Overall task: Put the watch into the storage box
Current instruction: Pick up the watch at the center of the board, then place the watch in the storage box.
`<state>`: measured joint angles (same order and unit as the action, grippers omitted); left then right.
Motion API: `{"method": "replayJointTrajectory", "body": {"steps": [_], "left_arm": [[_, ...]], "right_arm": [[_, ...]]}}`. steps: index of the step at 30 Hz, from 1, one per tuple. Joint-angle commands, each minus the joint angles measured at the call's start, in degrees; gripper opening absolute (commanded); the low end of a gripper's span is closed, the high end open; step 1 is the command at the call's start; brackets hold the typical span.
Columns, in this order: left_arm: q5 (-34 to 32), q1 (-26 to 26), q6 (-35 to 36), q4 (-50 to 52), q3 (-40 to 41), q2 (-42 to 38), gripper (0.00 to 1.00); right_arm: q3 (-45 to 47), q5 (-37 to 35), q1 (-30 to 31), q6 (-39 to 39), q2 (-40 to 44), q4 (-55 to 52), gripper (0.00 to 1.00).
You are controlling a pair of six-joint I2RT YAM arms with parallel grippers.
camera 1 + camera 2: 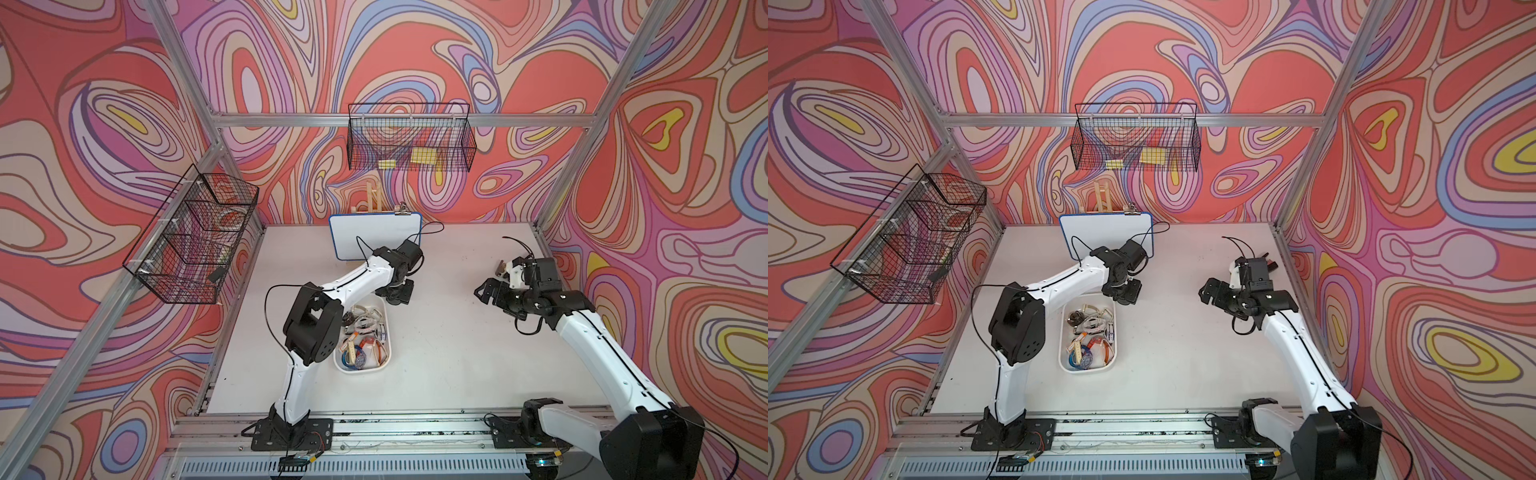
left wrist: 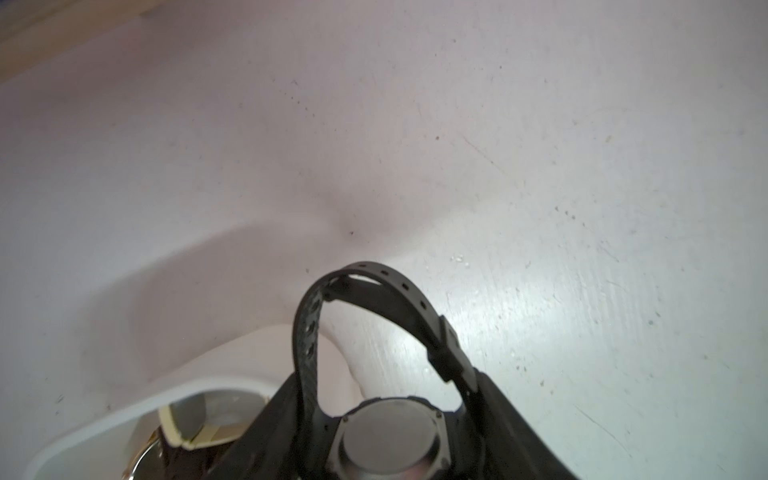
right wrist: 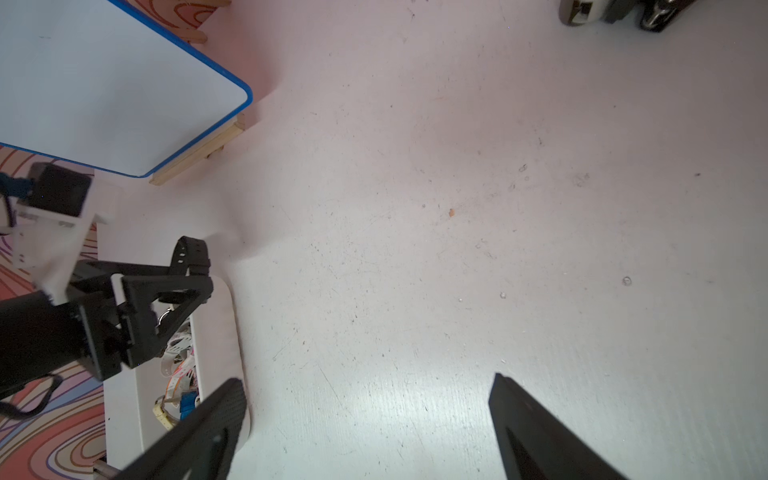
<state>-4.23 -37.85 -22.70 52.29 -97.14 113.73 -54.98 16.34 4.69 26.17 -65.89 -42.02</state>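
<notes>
The storage box (image 1: pixel 361 370) is lying on the table (image 1: pixel 436 353), and it is already carrying a heap of other watches (image 1: pixel 365 332) (straps of many colours, all mixed together). Just to the right of its far end, the left gripper (image 1: pixel 397 293) is hanging and pointing down. In the left wrist view its jaws are standing about half apart and are pressing on both sides of the case of the black watch (image 2: pixel 390 444). The metal back is facing the camera and the buckled strap is looping forward. In the right wrist view the same strap is sticking out above the far rim of the box.

So the watch is being held off the table, at the far rim of the box and not yet inside it. I am judging that the picking is done and the placing is left: bringing the watch over the inside and letting it go.

Further right, the right gripper (image 1: pixel 484 291) is hovering over bare table, well apart from the box. Its jaws are spread wide and are holding nothing.
</notes>
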Motion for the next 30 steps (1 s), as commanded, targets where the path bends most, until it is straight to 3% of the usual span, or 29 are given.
{"method": "replayJointTrajectory", "body": {"steps": [1,7,11,23,30], "left_arm": [[-0.45,0.14,-1.91,1.48,4.4,-6.7,0.6],[-0.42,0.27,-3.2,1.98,12.99,-14.97,0.61],[-1.54,0.31,-1.61,0.82,16.31,-15.92,0.61],[-5.52,0.86,9.44,-2.45,17.87,-13.63,0.6],[-4.16,0.93,19.96,-2.8,17.69,-11.86,0.6]], "right_arm": [[1.2,0.36,-0.07,-0.56,0.67,0.12,0.97],[1.32,0.76,-0.08,-0.32,0.59,0.35,0.97],[1.26,0.89,-0.09,-0.17,0.65,0.34,0.97],[1.46,0.19,-0.04,-0.55,1.91,-1.12,0.97],[1.46,0.19,-0.11,-0.46,1.64,-0.96,0.97]]}}
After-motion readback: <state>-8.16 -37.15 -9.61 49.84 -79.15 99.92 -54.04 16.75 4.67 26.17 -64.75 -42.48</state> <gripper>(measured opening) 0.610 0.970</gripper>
